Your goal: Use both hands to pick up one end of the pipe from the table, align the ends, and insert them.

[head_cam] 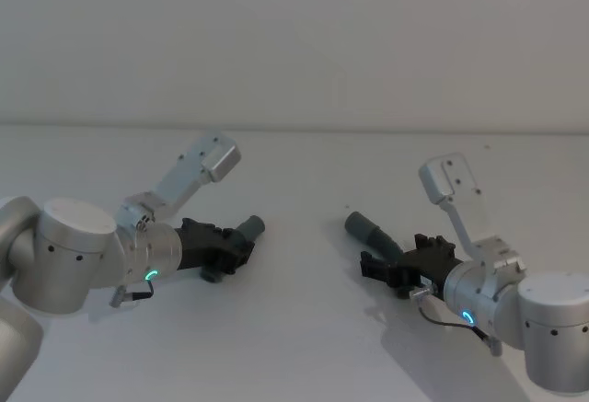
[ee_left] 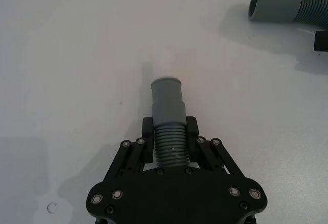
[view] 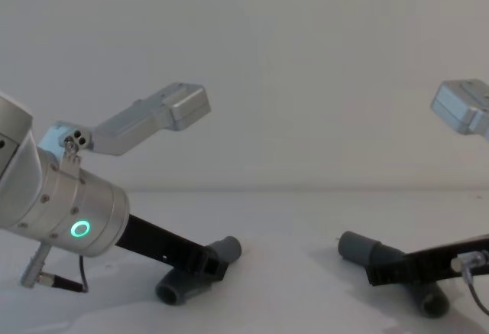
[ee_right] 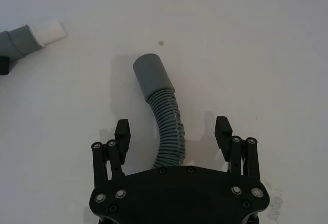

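The black plastic left pincer (ee_left: 169,131) is pinching one short dark-grey ribbed hose piece (ee_left: 170,149). It holds the ribs just behind the smooth grey cuff with a white tip (ee_left: 167,97). This piece is low over the flat white-grey worktop (head_cam: 304,328), and I cannot tell if it touches it. The black plastic right pincer (ee_right: 172,129) is spread wide. It has one finger on each side of the other dark-grey ribbed hose piece (ee_right: 165,108) and does not touch it. That piece lies bent on the worktop. Its hollow grey socket cuff (ee_right: 151,75) is well apart from the white-tipped one. Both pieces look light and bendy, so I think they would flop or spring if held far back. The ribs should give a good grip, but the smooth cuffs look more slippery. The best place to hold is probably on the ribs right next to the cuff, as the left pincer does, so the end does not wobble. Squeezing too hard could squash the soft ribs.
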`<act>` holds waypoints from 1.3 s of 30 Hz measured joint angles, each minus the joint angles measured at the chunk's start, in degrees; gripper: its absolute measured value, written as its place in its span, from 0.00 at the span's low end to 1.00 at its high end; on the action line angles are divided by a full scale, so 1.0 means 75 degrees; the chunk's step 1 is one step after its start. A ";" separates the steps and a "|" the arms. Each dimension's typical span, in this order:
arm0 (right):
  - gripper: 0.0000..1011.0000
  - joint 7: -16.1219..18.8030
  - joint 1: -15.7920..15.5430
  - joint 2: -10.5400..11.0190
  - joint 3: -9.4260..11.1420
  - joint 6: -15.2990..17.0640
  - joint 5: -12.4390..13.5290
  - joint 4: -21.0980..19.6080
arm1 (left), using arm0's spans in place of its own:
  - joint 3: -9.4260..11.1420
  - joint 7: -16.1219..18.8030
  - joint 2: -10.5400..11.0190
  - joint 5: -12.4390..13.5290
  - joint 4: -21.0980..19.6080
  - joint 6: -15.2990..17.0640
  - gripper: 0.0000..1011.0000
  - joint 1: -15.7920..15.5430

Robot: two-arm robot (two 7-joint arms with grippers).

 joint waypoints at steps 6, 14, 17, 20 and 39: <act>0.99 -0.0006 0.0005 -0.0066 0.0031 0.0129 -0.0010 0.0000 | 0.0000 0.0000 0.0000 0.0000 0.0000 0.0000 0.34 0.0000; 0.99 -0.0052 0.0026 -0.0159 0.0058 0.0239 -0.0051 0.0035 | 0.0000 0.0000 0.0000 0.0000 0.0000 0.0000 0.34 0.0000; 0.96 -0.0061 0.0032 -0.0185 0.0064 0.0261 -0.0065 0.0048 | 0.0000 0.0000 0.0000 0.0000 0.0000 0.0000 0.34 0.0000; 0.92 -0.0066 0.0035 -0.0196 0.0068 0.0271 -0.0073 0.0055 | 0.0000 0.0000 0.0000 0.0000 0.0000 0.0000 0.34 0.0000; 0.33 -0.0086 0.0047 -0.0244 0.0081 0.0317 -0.0096 0.0076 | 0.0000 0.0000 0.0000 0.0000 0.0000 0.0000 0.34 0.0000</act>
